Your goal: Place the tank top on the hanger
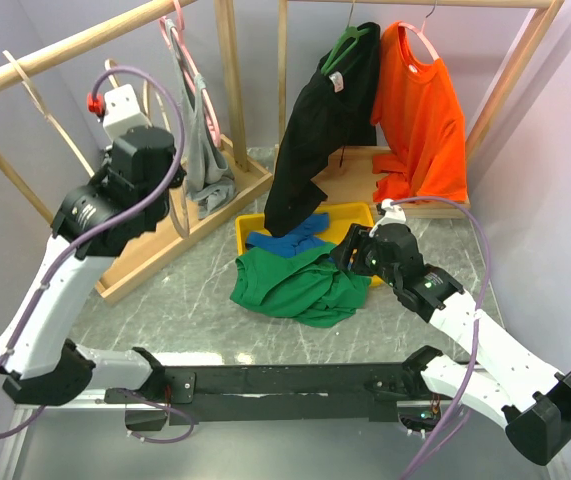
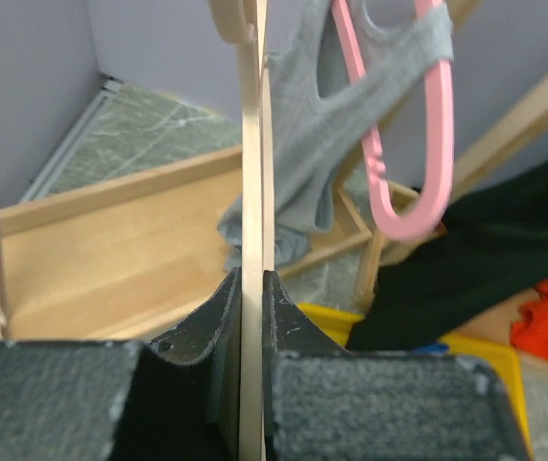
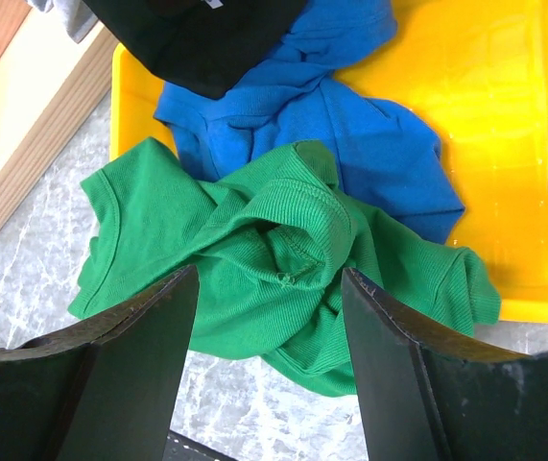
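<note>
While the left gripper (image 2: 251, 317) clamps the hanger (image 2: 251, 173) well left of the yellow tray (image 3: 504, 144), the right gripper (image 3: 269, 279) hangs partly open over the tank top (image 3: 254, 250) (crumpled across the tray's near edge). Pickup seems in hand; next, pinching one shoulder strap cleanly.

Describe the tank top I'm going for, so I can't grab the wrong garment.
Find the yellow tray in the middle of the table. Crumpled over its near edge onto the marble lies the tank top. It is the only green cloth, ribbed, in front of the blue garment.
</note>
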Tool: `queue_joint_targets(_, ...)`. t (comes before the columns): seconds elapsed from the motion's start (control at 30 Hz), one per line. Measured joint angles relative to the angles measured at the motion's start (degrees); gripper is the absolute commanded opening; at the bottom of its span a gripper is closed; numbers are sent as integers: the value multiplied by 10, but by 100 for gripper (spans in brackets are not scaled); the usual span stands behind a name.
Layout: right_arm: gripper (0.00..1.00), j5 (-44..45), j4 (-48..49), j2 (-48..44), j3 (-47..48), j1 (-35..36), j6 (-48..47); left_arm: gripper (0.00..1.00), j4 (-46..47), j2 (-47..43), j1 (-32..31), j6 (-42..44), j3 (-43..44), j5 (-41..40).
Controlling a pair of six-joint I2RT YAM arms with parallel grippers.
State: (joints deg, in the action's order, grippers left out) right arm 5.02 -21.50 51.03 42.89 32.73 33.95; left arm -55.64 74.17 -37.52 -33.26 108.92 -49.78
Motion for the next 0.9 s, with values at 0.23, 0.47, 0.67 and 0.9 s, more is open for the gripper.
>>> queue_joint_targets(0.23,69,0,0,-5,0,0,-4,1,-18,-38,-46,-11,-16,10)
queue_joint_targets(0.47,69,0,-1,-4,-1,0,-5,1,-31,-93,-56,-10,-11,55)
queue_joint_targets(0.67,69,1,-5,1,-1,0,-7,1,-29,-157,-56,2,-11,101)
queue_joint_targets(0.9,70,13,-9,-2,-2,0,-8,1,28,-189,-56,64,3,210)
